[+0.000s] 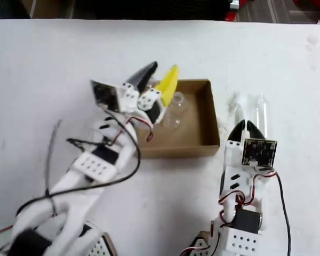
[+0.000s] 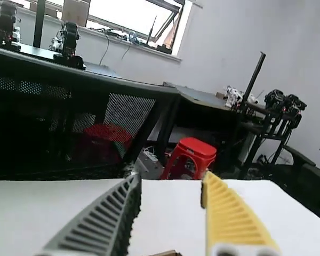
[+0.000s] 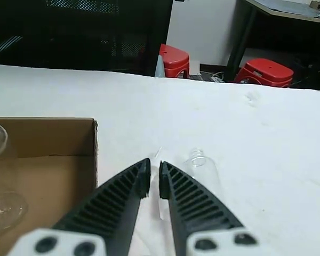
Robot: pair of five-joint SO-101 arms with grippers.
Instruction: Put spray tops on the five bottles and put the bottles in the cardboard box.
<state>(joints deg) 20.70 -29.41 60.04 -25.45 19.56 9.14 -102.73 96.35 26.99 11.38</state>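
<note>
The cardboard box [image 1: 194, 125] lies mid-table with two clear bottles [image 1: 173, 109] inside it, near its left end. My left gripper [image 1: 163, 67] hangs open over that end, one finger grey and one yellow, with nothing between them [image 2: 170, 180]. To the right of the box, my right gripper [image 1: 245, 124] rests low with its black fingers slightly open and empty. Just ahead of it lies a clear topless bottle [image 3: 202, 166], and a clear spray top lies beside that. A bottle in the box [image 3: 1, 143] shows in the right wrist view.
The white table [image 1: 53, 64] stretches wide to the left and back of the box. The box wall [image 3: 95, 141] stands close beside my right gripper. Red stools [image 3: 173, 56] and dark desks are past the table's far edge.
</note>
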